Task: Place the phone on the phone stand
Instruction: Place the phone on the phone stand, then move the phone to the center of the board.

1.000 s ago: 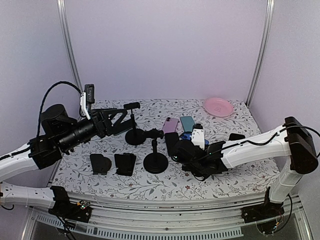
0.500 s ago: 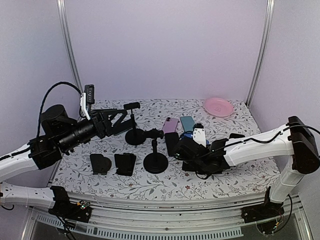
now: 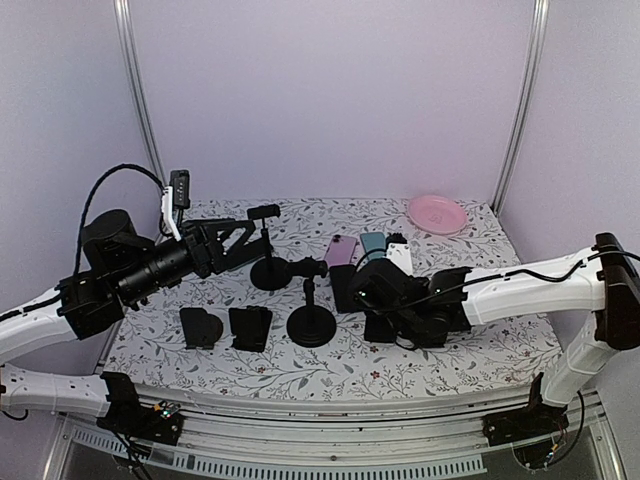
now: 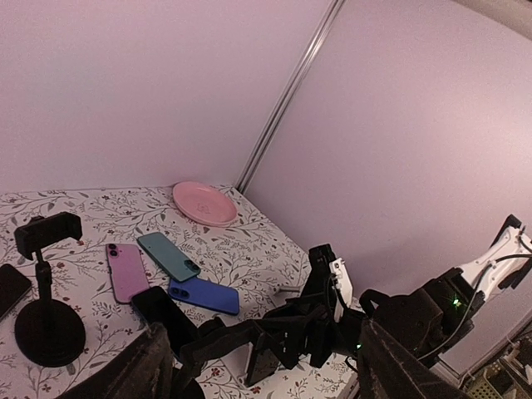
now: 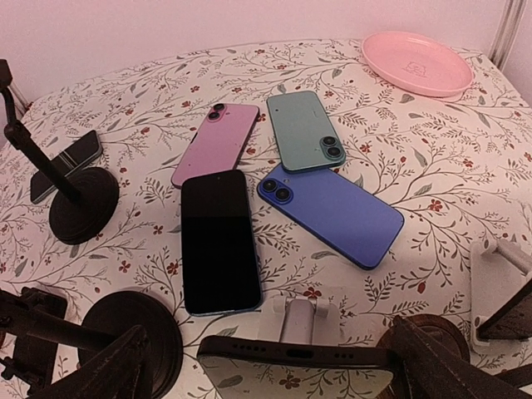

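Phone (image 5: 295, 366), dark: only its port end shows, at the bottom edge of the right wrist view, directly in front of a small white stand (image 5: 298, 320). Whether the two touch cannot be told. The right pincer (image 5: 266, 332) straddles this phone with its fingers spread wide, and a gap is visible at the phone's left end. In the top view, the right arm covers the white stand and only the upper part of the phone. Beyond them on the floral counter (image 3: 480, 350) lie a black phone (image 5: 218, 241), a pink phone (image 5: 214, 144), a teal phone (image 5: 306, 130) and a blue phone (image 5: 331, 214). The top view hides the blue one, but the left wrist view shows it. The left pincer (image 4: 266, 341) hangs above the counter with its fingers apart and nothing between them, near a black clamp stand (image 4: 46, 316).
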Robot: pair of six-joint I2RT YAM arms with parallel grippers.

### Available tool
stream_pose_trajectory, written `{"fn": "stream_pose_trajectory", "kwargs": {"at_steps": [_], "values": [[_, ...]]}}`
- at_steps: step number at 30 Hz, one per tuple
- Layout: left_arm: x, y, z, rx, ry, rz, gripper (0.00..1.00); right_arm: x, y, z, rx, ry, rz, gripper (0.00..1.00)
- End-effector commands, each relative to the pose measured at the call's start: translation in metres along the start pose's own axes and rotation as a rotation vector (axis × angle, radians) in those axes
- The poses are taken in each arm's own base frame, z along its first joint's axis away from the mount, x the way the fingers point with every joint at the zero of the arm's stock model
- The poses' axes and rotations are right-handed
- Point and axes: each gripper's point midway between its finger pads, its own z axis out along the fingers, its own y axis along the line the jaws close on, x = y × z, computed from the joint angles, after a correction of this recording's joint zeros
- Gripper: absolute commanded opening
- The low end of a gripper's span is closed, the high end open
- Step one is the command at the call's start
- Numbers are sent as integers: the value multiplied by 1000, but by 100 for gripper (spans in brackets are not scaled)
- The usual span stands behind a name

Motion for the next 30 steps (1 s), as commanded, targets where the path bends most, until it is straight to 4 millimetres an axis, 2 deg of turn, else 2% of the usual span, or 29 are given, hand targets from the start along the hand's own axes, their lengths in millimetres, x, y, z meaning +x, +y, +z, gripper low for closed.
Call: {"fn": "stream_pose_trajectory", "kwargs": {"at_steps": [1,8,16,20,22,23,25,28,30], "values": [[-2,3,0,-1,-8,-3,77,-28,11,-11,-48,-35,26,99],[-4,1,0,3,-8,0,77,-47,9,-18,-78,-44,45,99],[-3,1,2,5,-5,0,77,-71,15,-34,-151,-39,32,99],[-3,1,2,4,-4,4,77,-93,16,-35,-232,-3,14,99],[-4,1,2,0,-4,7,77,-104,12,-30,-273,19,-3,99],[-5,1,2,-3,-5,8,77,-122,11,-30,-296,6,5,99],[-6,2,2,-11,-7,11,77,-143,4,-24,-319,-3,-14,99],[-7,3,3,-17,-9,10,78,-171,-6,-4,-382,12,-42,99],[-7,5,4,-23,-8,6,78,-183,-15,17,-433,45,-44,99]]}}
